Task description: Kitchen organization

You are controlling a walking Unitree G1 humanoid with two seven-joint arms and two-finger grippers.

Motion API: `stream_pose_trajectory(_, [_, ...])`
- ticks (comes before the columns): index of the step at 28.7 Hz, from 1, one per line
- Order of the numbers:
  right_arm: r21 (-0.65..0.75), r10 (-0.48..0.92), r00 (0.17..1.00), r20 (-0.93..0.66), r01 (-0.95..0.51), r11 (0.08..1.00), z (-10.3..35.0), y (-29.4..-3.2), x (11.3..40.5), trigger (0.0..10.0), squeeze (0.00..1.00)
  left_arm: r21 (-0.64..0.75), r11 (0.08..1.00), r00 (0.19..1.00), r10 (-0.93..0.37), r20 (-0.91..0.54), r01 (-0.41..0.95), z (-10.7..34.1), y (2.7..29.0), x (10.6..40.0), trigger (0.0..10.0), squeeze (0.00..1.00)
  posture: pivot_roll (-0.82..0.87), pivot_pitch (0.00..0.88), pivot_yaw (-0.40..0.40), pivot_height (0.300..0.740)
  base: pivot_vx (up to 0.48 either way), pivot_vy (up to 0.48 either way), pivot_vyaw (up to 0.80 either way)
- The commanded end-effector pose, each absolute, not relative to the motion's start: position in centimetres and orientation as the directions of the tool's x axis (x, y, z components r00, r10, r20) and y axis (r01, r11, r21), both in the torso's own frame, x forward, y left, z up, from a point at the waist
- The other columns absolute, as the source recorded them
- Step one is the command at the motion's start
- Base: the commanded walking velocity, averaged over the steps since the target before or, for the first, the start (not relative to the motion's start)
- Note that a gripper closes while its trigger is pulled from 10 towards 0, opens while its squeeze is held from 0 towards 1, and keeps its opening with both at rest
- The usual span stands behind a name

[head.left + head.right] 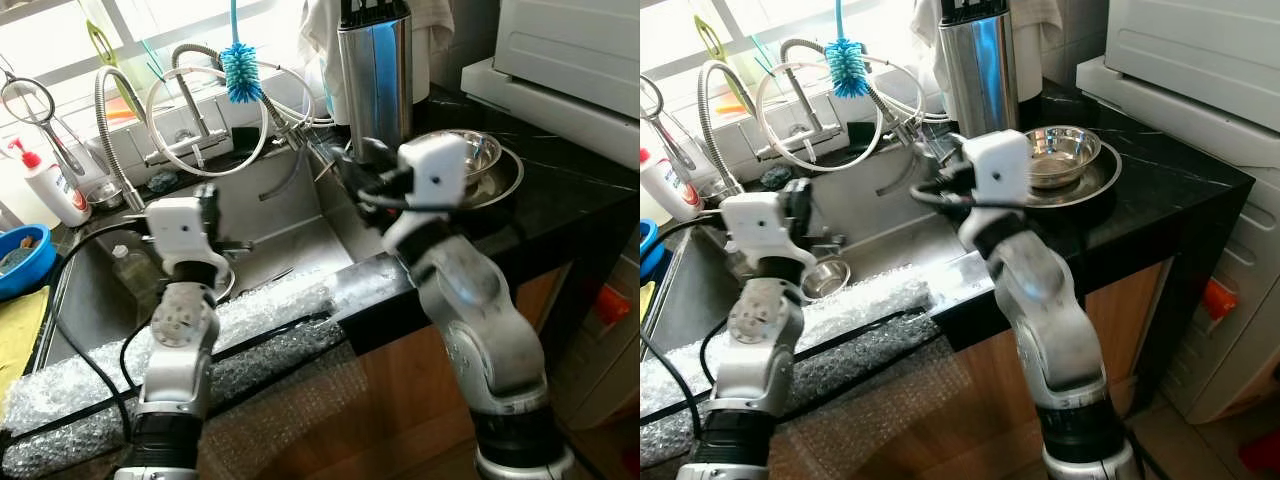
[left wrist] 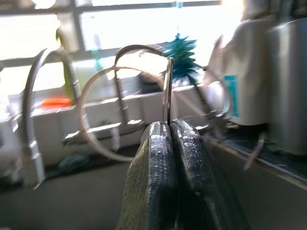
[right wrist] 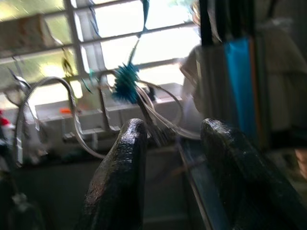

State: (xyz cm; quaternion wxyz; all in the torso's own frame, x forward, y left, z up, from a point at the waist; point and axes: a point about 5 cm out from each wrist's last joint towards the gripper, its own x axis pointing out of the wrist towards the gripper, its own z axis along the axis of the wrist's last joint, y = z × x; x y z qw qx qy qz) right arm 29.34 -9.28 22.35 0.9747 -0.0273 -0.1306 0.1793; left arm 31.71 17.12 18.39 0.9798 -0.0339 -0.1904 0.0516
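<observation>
Sink point(image 1: 270, 215) as landmark. Behind it: faucet hoses point(image 1: 205, 105), bottle brush point(image 1: 240, 70) hanging above. Sink's left: soap bottle point(image 1: 50, 185), bowl point(image 1: 25, 258) nearer the front. Sink's right: knife block point(image 1: 375, 75) on the counter point(image 1: 570, 190), nested metal bowls point(image 1: 1065, 155) beside it. Small bowl point(image 1: 825, 277) inside sink. Bubble wrap point(image 1: 250, 335) along sink's front edge.

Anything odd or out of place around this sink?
Yes. Bubble wrap is draped along the sink's front edge, unusual for a counter. The left tool is shut on a thin metal utensil standing up between its fingers. Nothing looks spilled or broken.
</observation>
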Motion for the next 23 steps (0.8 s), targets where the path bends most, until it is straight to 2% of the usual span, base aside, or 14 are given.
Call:
stream_pose_trajectory(1, [-0.113,0.349,0.894,0.283,-0.33,0.937,22.8,-9.1,28.8,10.0,0.0,-0.093,0.986,0.925,0.162,0.344,-0.138,18.1,18.8,31.9,10.0,0.0,-0.17,0.0,0.217,0.74,0.0,0.0,0.0])
stream_pose_trajectory(7, [-0.114,0.256,0.928,0.269,-0.234,0.966,20.6,-10.8,27.1,10.0,0.0,-0.114,0.976,0.934,0.214,0.288,-0.188,17.0,21.7,32.3,10.0,0.0,-0.19,0.0,0.219,0.74,0.0,0.0,0.0])
stream_pose_trajectory(8, [-0.133,0.205,0.942,0.268,-0.174,0.976,19.7,-11.7,26.4,10.0,0.0,-0.112,0.971,0.93,0.234,0.285,-0.21,17.0,22.9,32.4,10.0,0.0,-0.19,0.0,0.218,0.74,0.0,0.0,0.0])
stream_pose_trajectory(11, [-0.16,0.129,0.956,0.263,-0.089,0.983,18.4,-12.9,25.4,10.0,0.0,-0.113,0.966,0.927,0.254,0.277,-0.232,16.8,24.1,32.6,10.0,0.0,-0.19,0.0,0.217,0.74,0.0,0.0,0.0])
stream_pose_trajectory(17, [-0.283,0.089,0.971,0.224,-0.023,0.959,15.7,-14.3,23.9,10.0,0.0,-0.13,0.964,0.94,0.255,0.225,-0.23,15.2,24.8,32.5,10.0,0.0,-0.2,0.0,0.22,0.74,0.0,0.0,0.0])
stream_pose_trajectory(23, [-0.294,0.061,0.974,0.217,0.005,0.956,14.9,-14.8,23.5,10.0,0.0,-0.162,0.956,0.949,0.272,0.16,-0.246,14.1,25.1,32.8,10.0,0.0,-0.2,0.0,0.227,0.74,0.0,0.0,0.0])
